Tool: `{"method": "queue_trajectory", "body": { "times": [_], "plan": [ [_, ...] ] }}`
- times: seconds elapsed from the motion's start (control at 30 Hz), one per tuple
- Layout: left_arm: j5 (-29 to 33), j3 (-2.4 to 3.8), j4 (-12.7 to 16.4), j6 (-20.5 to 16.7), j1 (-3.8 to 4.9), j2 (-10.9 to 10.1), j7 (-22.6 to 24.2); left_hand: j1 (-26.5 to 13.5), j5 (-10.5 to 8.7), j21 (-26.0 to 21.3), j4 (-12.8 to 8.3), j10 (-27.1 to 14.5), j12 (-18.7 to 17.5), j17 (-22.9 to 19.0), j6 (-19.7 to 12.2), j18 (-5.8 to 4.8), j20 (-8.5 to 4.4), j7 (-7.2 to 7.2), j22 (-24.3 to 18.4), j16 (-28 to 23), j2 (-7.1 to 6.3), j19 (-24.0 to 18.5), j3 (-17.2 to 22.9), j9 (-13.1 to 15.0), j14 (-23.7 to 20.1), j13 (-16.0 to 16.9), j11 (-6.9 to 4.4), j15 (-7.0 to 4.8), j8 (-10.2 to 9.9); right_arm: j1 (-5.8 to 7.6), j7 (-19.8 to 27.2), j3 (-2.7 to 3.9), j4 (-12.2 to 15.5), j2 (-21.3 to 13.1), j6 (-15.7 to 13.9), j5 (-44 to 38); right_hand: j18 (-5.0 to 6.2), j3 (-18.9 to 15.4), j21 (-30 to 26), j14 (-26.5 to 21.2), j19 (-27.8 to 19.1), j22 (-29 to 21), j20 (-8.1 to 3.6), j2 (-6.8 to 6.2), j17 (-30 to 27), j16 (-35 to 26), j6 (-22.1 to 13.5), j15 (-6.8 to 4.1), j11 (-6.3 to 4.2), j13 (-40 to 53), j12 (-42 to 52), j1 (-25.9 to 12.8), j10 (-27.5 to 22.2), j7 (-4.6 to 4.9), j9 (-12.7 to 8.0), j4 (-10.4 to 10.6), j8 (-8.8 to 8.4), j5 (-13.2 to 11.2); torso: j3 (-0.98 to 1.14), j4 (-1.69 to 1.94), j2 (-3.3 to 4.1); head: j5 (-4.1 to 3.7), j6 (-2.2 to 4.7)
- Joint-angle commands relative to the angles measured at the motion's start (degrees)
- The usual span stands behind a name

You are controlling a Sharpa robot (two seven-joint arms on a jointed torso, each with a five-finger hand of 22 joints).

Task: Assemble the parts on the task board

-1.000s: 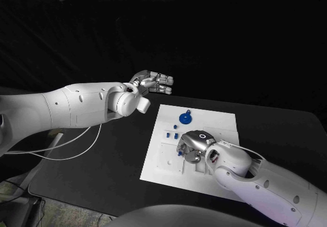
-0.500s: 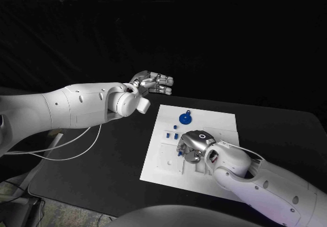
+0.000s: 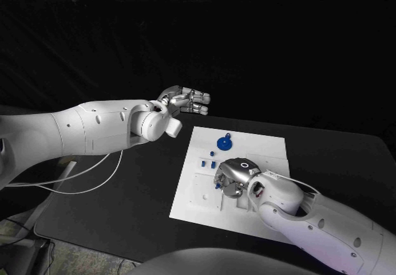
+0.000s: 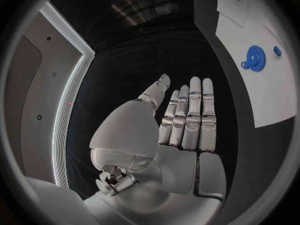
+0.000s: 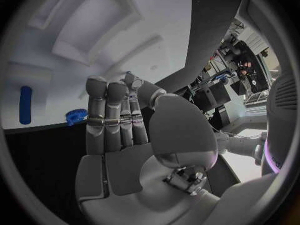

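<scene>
The white task board (image 3: 265, 150) lies in the middle of the black table. A blue round part (image 3: 224, 142) sits near its far edge, with small blue pieces (image 3: 207, 164) in a row closer to me. My right hand (image 3: 233, 176) is low over the board's middle, fingers curled shut, with a small blue piece at their tips. A small blue ridged part (image 5: 76, 116) lies on the board (image 5: 94, 45) just beside those fingers (image 5: 109, 120), and a blue bar (image 5: 25, 105) lies farther off. My left hand (image 3: 186, 100) hangs open above the table beyond the board's far left corner, fingers straight (image 4: 187, 120).
Recessed slots (image 3: 202, 192) mark the board's near right part. Black table (image 3: 115, 200) stretches wide to the left of the board. A white cable (image 3: 91, 175) hangs under my left arm. From the left wrist the blue disc (image 4: 255, 58) and board (image 4: 262, 95) lie off to one side.
</scene>
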Motion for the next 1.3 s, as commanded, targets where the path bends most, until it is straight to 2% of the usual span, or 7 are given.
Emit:
{"method": "queue_trajectory", "body": {
  "times": [0.03, 0.6, 1.1, 1.3],
  "plan": [
    [0.08, 0.06, 0.05, 0.78, 0.1, 0.13, 0.02, 0.27, -0.38, -0.3, 0.31, -0.52, 0.08, 0.04, 0.06, 0.01, 0.02, 0.12, -0.25, 0.03, -0.61, 0.4, -0.18, 0.06, 0.24, -0.06, -0.07, -0.02, 0.04, -0.06, -0.1, -0.12, 0.03, 0.06, 0.93, -0.68, 0.8, 0.34, -0.21, 0.4, -0.15, 2.55, -0.13, -0.14, -0.08, -0.18, 0.46, -0.03, -0.11, -0.01, -0.07, -0.43, 0.48, 0.05, 0.11, 0.01, 0.18, -0.31, 0.0, 0.02, 0.0, 0.02, -0.02],
    [0.07, 0.06, 0.06, 0.91, 0.1, 0.14, -0.4, 0.37, -0.43, -0.38, 0.46, -0.67, 0.09, 0.03, -0.08, 0.08, 0.09, 0.17, -0.63, -0.11, -0.65, 0.54, -0.43, 0.06, 0.17, -0.06, -0.03, 0.04, 0.04, -0.06, -0.84, -0.43, -0.24, 0.37, 1.48, -1.32, 0.84, 0.32, -0.72, 0.41, -0.14, 2.45, -0.13, -0.15, -0.13, -0.25, 0.41, -0.02, -0.09, -0.02, -0.07, -0.48, 0.42, 0.07, 0.07, 0.06, 0.18, -0.16, -0.01, 0.03, 0.01, -0.03, 0.0],
    [0.05, 0.05, 0.16, 1.32, 0.1, 0.16, -0.77, 0.37, -0.43, -0.38, 0.46, -0.67, 0.09, 0.03, -0.08, 0.08, 0.09, 0.17, -0.63, -0.11, -0.65, 0.54, -0.43, 0.06, 0.17, -0.06, -0.03, 0.04, 0.04, -0.06, -1.9, -1.06, -1.36, 1.17, 1.68, -1.86, 0.97, 0.45, -1.86, 0.42, -0.15, 2.2, -0.1, -0.27, -0.43, -0.42, 0.18, 0.01, 0.01, -0.09, -0.12, -0.74, 0.07, 0.15, -0.13, 0.19, 0.14, 0.42, -0.01, 0.01, 0.01, -0.04, 0.05],
    [0.01, 0.05, 0.2, 1.63, 0.1, 0.13, -0.93, 0.51, -0.46, -0.46, 0.55, -0.79, 0.08, 0.03, -0.15, 0.09, 0.13, 0.18, -0.98, -0.22, -0.69, 0.63, -0.58, 0.07, 0.13, -0.06, 0.01, 0.08, 0.06, -0.05, -1.66, -1.24, -1.83, 1.28, 1.6, -1.42, 1.27, 0.93, -2.29, 0.36, -0.05, 2.16, 0.33, -0.44, -0.59, -0.27, -1.97, 0.53, 0.81, -0.25, -0.13, -1.2, -2.51, 0.81, -1.32, 0.54, 0.14, 0.6, -0.06, -0.02, 0.0, -0.03, 0.03]
  ]
}}
